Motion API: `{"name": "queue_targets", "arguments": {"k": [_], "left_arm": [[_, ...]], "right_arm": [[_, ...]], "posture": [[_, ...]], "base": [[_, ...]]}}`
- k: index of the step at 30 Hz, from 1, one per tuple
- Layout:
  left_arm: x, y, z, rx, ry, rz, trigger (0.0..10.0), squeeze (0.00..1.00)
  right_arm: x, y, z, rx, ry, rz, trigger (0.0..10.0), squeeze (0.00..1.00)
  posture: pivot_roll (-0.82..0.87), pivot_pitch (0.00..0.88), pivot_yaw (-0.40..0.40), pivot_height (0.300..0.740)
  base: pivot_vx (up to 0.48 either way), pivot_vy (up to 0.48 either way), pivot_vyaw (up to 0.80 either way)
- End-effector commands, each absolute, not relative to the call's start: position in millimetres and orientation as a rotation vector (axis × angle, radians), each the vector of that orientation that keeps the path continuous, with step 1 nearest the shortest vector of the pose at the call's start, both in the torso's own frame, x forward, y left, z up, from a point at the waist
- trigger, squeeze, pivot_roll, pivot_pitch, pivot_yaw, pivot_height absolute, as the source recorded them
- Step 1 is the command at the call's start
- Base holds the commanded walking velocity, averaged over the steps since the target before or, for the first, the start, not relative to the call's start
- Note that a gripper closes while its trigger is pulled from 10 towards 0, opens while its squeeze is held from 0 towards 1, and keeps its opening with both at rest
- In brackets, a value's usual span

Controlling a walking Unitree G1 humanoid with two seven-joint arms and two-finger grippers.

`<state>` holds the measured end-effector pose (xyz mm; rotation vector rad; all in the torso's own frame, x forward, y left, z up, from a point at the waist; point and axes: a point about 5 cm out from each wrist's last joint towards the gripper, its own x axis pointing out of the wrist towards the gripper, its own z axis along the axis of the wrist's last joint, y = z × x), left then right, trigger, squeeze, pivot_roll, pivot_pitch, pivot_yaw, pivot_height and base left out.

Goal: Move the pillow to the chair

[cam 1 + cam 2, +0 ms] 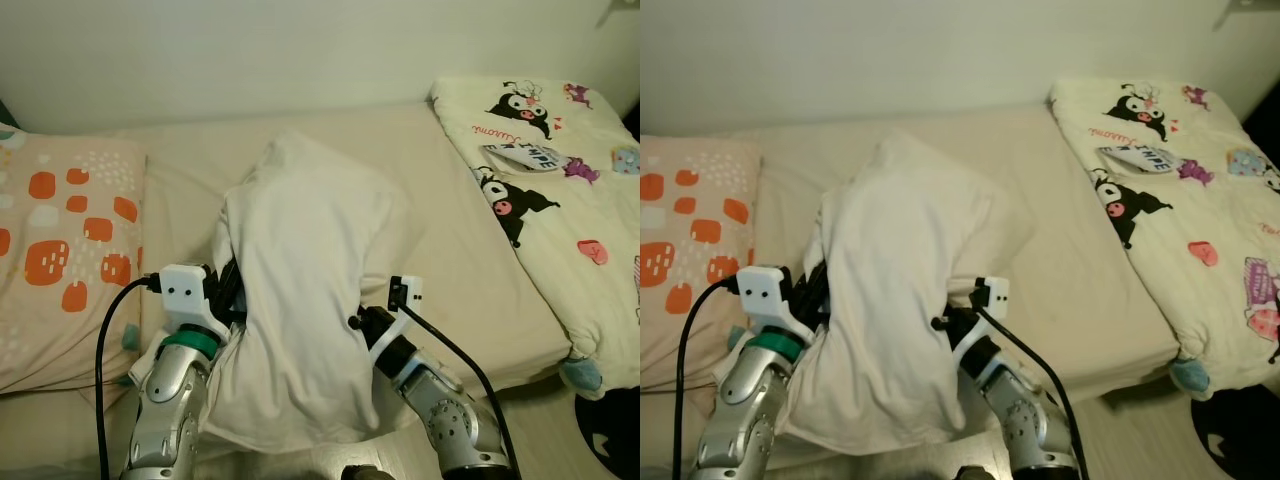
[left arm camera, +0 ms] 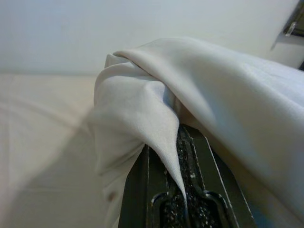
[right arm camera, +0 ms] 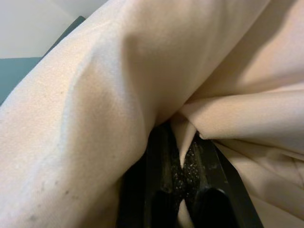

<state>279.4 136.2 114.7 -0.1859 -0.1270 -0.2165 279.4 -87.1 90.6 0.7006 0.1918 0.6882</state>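
1. I see the bed (image 1: pixel 470 270) with a quilt (image 1: pixel 560 180) at 3 o'clock.
2. Pillow (image 1: pixel 300 300) at centre, lifted over the bed edge.
3. Left gripper (image 2: pixel 178 190) pinches its cloth at 9 o'clock.
4. Right gripper (image 3: pixel 183 175) pinches a fold at 4 o'clock.

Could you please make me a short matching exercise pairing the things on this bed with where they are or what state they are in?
Things:
1. Plain cream fabric pillow
2. Orange-spotted peach pillow
3. Cartoon-print cream quilt
4. Left gripper

Places or states:
A. At the robot's right, on the bed
B. Pinched from both sides, mid-bed
C. Shut on a fold of fabric
D. At the robot's left, lying flat

Pairs: 1-B, 2-D, 3-A, 4-C
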Motion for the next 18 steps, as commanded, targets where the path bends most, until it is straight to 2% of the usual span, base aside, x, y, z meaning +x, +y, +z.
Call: {"name": "queue_targets", "arguments": {"k": [1, 11, 14, 18], "left_arm": [[282, 111, 128, -0.195, -0.187, -0.313, 10.0, 0.00], [283, 109, 134, -0.192, -0.216, -0.320, 10.0, 0.00], [287, 106, 154, -0.200, -0.288, -0.337, 10.0, 0.00], [290, 105, 165, -0.205, -0.326, -0.345, 10.0, 0.00]], "right_arm": [[273, -44, 110, 0.809, 0.128, 0.836, 10.0, 0.00], [273, -44, 116, 0.811, 0.106, 0.857, 10.0, 0.00], [277, -41, 134, 0.846, 0.047, 0.891, 10.0, 0.00], [279, -40, 141, 0.856, 0.032, 0.898, 10.0, 0.00]], "posture": [[0.07, 0.042, 0.010, 0.740], [0.07, 0.035, 0.006, 0.740], [0.06, 0.027, 0.006, 0.740], [0.06, 0.025, 0.004, 0.740]], "base": [[0.000, 0.000, 0.00], [0.000, 0.000, 0.00], [0.000, 0.000, 0.00], [0.000, 0.000, -0.80]]}}
